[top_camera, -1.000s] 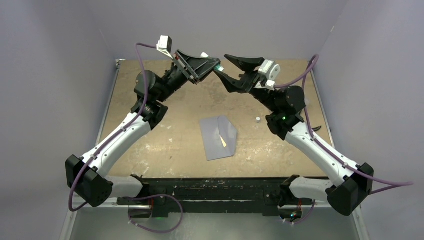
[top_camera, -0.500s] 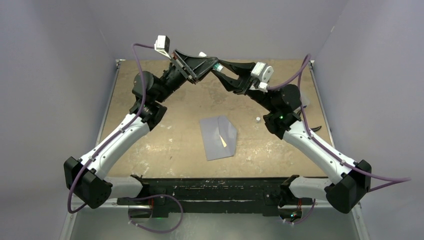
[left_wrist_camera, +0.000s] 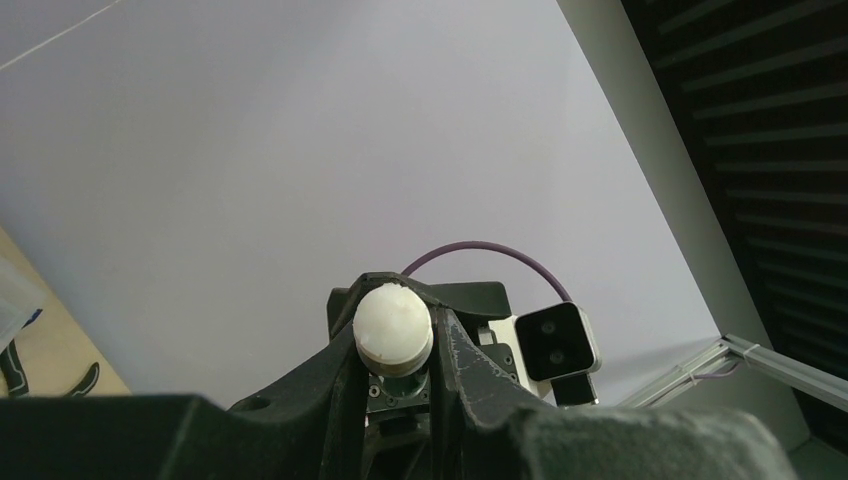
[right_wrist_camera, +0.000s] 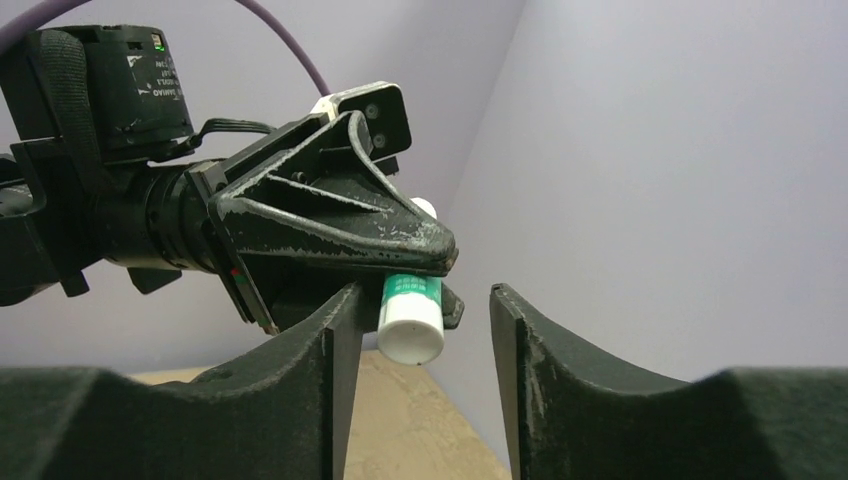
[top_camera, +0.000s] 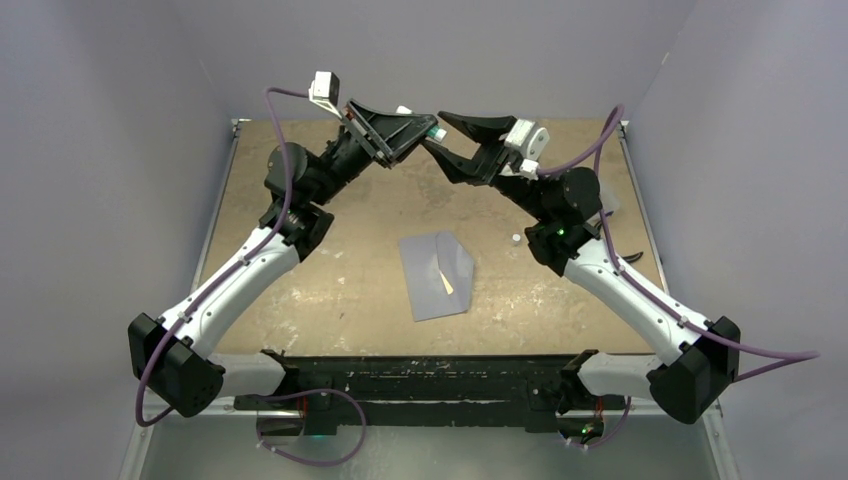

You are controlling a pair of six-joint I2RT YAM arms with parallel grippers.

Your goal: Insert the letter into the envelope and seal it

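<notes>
The grey-blue envelope (top_camera: 430, 285) lies flat in the middle of the table. A thin sliver of the cream letter (top_camera: 446, 281) shows at its flap. Both arms are raised at the back, far above the envelope. My left gripper (top_camera: 428, 131) is shut on a green and white glue stick (right_wrist_camera: 411, 312), which also shows in the left wrist view (left_wrist_camera: 393, 323). My right gripper (right_wrist_camera: 425, 296) is open, with its jaws on either side of the stick's white end and not touching it. In the top view the right gripper (top_camera: 447, 136) faces the left one tip to tip.
A small white cap (top_camera: 515, 239) lies on the table to the right of the envelope. Grey walls close in the table at the back and on both sides. A black bar runs along the near edge between the arm bases.
My right gripper has barely moved at the glue stick's end. Its jaws stood closer together half a second ago and are spread now. The left gripper and the envelope have kept still.
</notes>
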